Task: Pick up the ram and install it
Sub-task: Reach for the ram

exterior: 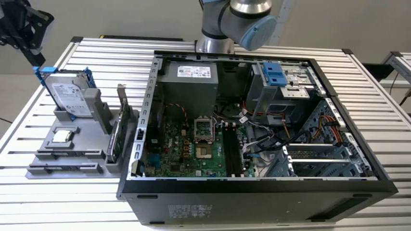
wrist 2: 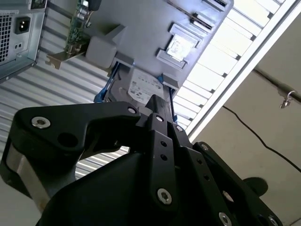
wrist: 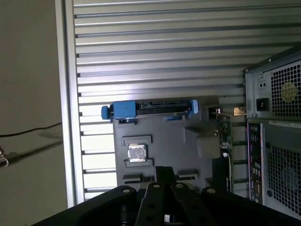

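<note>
We had our gripper [wrist 2: 157,106], pinched narrow on nothing, above the gray tray [wrist: 162,141] and its slots [wrist: 136,178], well apart from the motherboard [exterior: 186,149].

this looks like a robotics lab or test workshop. a table [exterior: 372,96] of ribbed aluminium slats carries an opened desktop computer case [exterior: 257,192], its circuit board and cables bare, off to one side of the tool [wrist: 164,172]. under the tool a grey moulded holder [exterior: 70,149] presents loose parts: a hard drive [exterior: 67,94], a processor chip [exterior: 62,136], a green card [exterior: 119,130]. a grey robot arm [exterior: 241,19] rises at the table's edge. beside the table is plain floor [wrist: 28,70] with a trailing cable [wrist 2: 254,134].
</note>
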Robot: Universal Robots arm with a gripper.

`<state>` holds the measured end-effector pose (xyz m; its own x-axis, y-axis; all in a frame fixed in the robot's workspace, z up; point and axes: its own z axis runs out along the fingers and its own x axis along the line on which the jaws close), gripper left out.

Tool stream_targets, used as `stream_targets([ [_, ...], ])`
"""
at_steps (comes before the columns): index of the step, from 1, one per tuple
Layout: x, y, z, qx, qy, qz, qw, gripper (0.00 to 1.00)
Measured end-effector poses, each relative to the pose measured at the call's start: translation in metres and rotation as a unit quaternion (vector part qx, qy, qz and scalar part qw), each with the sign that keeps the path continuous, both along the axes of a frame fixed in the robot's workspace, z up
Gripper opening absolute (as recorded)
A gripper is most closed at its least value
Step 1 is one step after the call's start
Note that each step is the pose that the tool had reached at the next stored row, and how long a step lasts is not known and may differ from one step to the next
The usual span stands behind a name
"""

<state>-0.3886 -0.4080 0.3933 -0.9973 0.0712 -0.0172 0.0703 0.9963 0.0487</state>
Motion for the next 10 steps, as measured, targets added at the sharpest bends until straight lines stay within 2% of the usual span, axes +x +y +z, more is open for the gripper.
stream_targets([
  [10,0.0012,-0.0099,-0.0002,0.0000,0.0002,0.002,1.0000,0.00],
])
